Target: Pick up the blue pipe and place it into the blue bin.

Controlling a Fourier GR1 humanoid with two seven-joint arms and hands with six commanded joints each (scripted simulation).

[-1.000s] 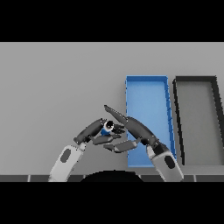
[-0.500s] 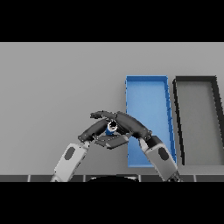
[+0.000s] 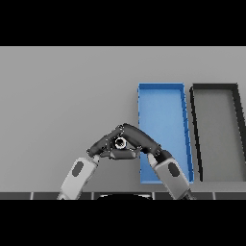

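Note:
The blue pipe [image 3: 120, 142] shows only as a small round end with a dark hole, just left of the blue bin [image 3: 163, 115]. Both hands meet around it. My left hand [image 3: 102, 145] comes in from the lower left and its fingers curl round the pipe from the left and below. From the lower right, my right hand [image 3: 142, 140] reaches across the bin's left wall, its fingers curled over the pipe's top. Most of the pipe's body is hidden by the fingers.
A black bin [image 3: 216, 120] stands directly right of the blue bin, and both bins hold nothing. The grey table [image 3: 62, 96] stretches away to the left and the back.
My right hand has swung left from over the blue bin and curled its fingers over the pipe. The left hand has held its place, and the pipe's blue is now mostly covered.

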